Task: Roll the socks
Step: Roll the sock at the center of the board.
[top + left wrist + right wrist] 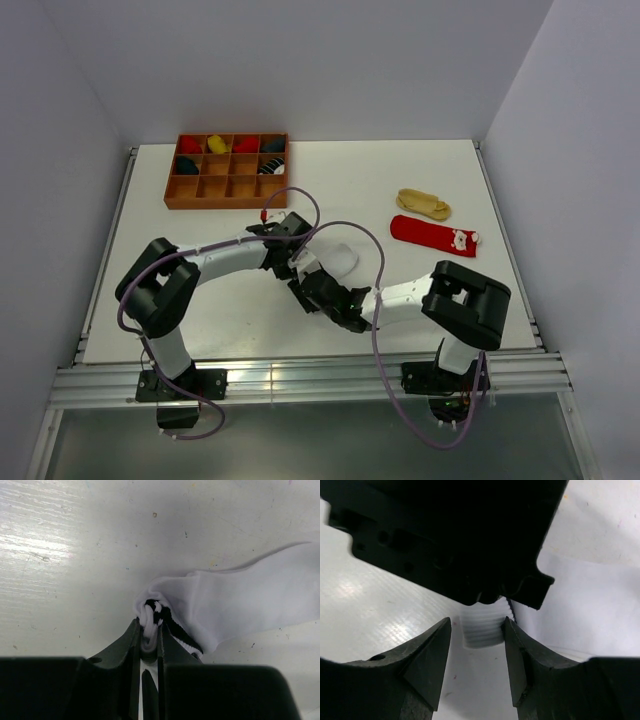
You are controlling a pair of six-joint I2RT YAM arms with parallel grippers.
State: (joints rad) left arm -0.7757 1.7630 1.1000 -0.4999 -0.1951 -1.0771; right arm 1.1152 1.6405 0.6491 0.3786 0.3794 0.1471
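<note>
The white sock (250, 600) lies flat on the table, its black-striped cuff (155, 611) bunched up. My left gripper (149, 626) is shut on that cuff. In the top view the left gripper (296, 258) sits just left of the white sock (342, 260), and my right gripper (306, 288) is right below it. The right gripper (477, 630) is open, with a ribbed white part of the cuff (480, 630) between its fingertips; the left gripper's dark body (460, 540) hangs close above. A red sock (432, 236) and a tan-yellow sock (423, 205) lie flat at the right.
A brown wooden compartment tray (228, 188) stands at the back left, with rolled socks in several of its compartments. Both arms' cables loop over the middle of the table. Walls close in the table on three sides.
</note>
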